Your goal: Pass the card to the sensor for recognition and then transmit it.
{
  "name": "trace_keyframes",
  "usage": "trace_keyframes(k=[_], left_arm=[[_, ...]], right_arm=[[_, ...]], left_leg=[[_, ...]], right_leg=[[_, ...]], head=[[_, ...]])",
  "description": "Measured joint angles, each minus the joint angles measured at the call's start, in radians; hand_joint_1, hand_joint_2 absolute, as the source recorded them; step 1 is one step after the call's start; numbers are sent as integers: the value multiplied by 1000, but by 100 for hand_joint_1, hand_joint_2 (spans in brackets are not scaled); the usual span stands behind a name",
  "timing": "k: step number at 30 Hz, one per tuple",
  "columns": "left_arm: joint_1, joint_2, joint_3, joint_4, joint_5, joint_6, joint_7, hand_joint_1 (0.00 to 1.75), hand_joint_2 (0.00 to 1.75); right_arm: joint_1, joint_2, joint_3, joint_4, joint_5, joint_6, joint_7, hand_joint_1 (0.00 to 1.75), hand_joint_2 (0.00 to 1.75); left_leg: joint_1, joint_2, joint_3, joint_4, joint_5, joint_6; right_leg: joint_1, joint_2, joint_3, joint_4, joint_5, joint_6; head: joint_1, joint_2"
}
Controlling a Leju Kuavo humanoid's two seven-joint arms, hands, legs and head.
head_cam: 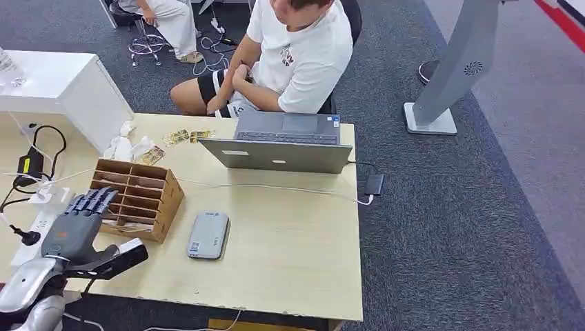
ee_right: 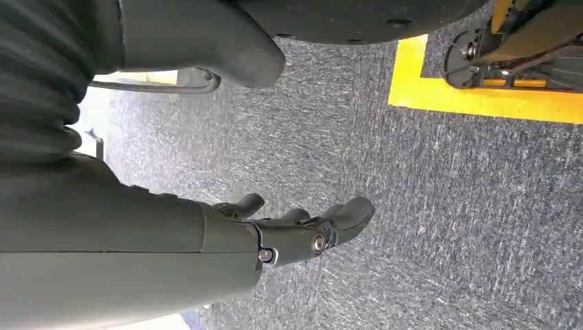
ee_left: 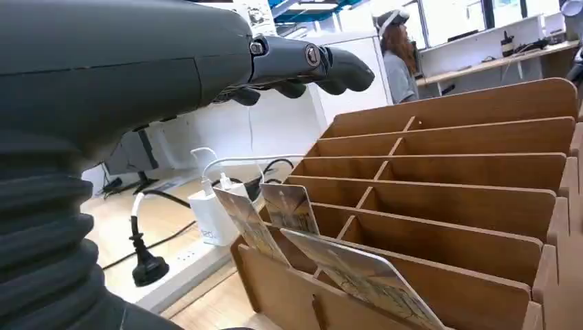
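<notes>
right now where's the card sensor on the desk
In the head view the grey card sensor lies flat near the table's front edge, just right of the wooden card rack and in front of the laptop.

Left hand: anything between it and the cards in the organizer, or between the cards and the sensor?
Nothing visible blocks either. The left hand hovers open over the wooden organizer, above the cards standing in its front slots. From there to the grey sensor beside the organizer the table is bare; the white cable lies farther back.
</notes>
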Motion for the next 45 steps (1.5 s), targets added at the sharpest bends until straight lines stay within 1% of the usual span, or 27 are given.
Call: trace_keyframes(k=[4, 19, 27, 41, 42, 45], left_arm=[[-4, -6, 3, 4, -8, 1, 0, 0, 175], [-74, -48, 0, 51, -55, 10, -1, 0, 175], [-79, -63, -3, 63, -58, 9, -1, 0, 175], [-87, -80, -35, 78, -76, 10, 1, 0, 175], [-89, -80, -35, 81, -76, 10, 1, 175, 175], [-92, -80, -38, 84, -76, 10, 1, 175, 175]], right_arm=[[0, 0, 2, 0, 1, 0, 0, 0, 175], [-4, 0, 15, 0, 3, 3, 3, 0, 175], [-5, 0, 22, 0, 3, 8, 3, 0, 175], [-6, 0, 26, 0, 3, 10, 3, 0, 175], [-6, 0, 26, 0, 3, 10, 3, 0, 175], [-6, 0, 26, 0, 3, 10, 3, 0, 175]], left_leg=[[0, 0, 0, 0, 0, 0], [0, 0, 0, 0, 0, 0], [0, 0, 0, 0, 0, 0], [0, 0, 0, 0, 0, 0], [0, 0, 0, 0, 0, 0], [0, 0, 0, 0, 0, 0]], right_leg=[[0, 0, 0, 0, 0, 0], [0, 0, 0, 0, 0, 0], [0, 0, -1, 0, 0, 0], [0, 0, -1, 0, 0, 0], [0, 0, -1, 0, 0, 0], [0, 0, -1, 0, 0, 0]], head=[[0, 0], [0, 0], [0, 0], [0, 0], [0, 0], [0, 0]])
